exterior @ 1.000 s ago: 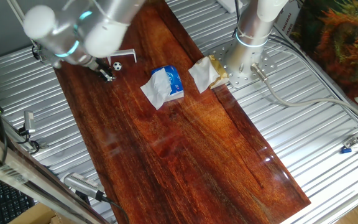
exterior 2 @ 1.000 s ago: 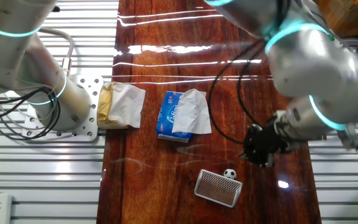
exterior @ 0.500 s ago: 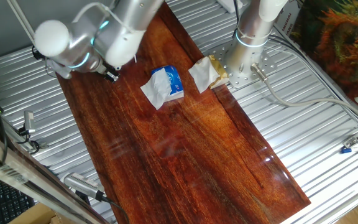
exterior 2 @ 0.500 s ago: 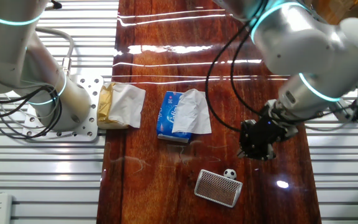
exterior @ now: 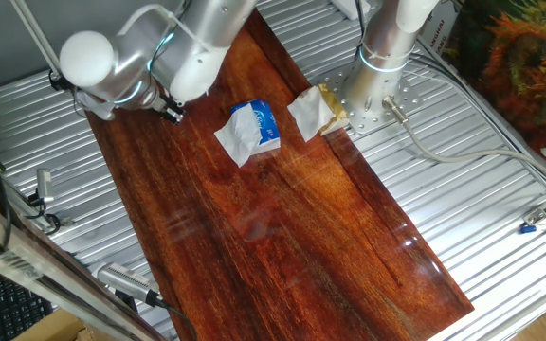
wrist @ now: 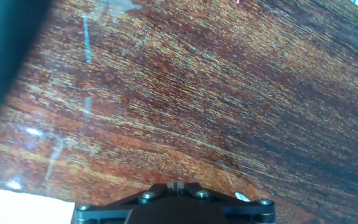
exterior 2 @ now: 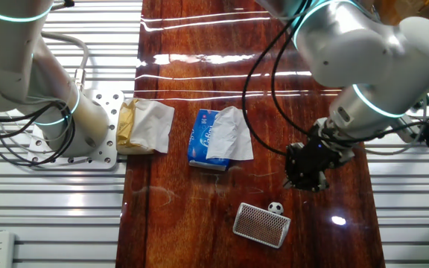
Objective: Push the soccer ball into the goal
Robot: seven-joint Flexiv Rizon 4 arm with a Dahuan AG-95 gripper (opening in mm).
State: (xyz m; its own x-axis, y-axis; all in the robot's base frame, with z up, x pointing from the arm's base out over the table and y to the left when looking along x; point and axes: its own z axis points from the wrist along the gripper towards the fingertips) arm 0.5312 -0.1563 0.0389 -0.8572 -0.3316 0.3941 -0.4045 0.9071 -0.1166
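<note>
- A Flexiv Rizon arm holds its hand point(exterior 2: 306, 179) low over the wooden table point(exterior 2: 199, 104), seen from the other fixed view; nothing is between the fingers, which look drawn together, though neither fixed camera shows the tips clearly enough to say for certain.
- The soccer ball point(exterior 2: 275, 208) sits just beyond the hand, towards the table's near edge in that view, close by but apart from it.
- The ball rests right at the mouth of the goal point(exterior 2: 261, 224), touching or all but touching its mesh frame; the goal's long axis runs slantwise beneath the ball.
- A short nudge from the hand towards the goal looks to be all that remains.
- The hand view shows mostly bare wood grain and the hand's base, with no ball in sight.
- A blue packet point(exterior 2: 205, 139) with tissue and some crumpled paper point(exterior 2: 146, 126) lie well off to the hand's far side, clear of the line.
</note>
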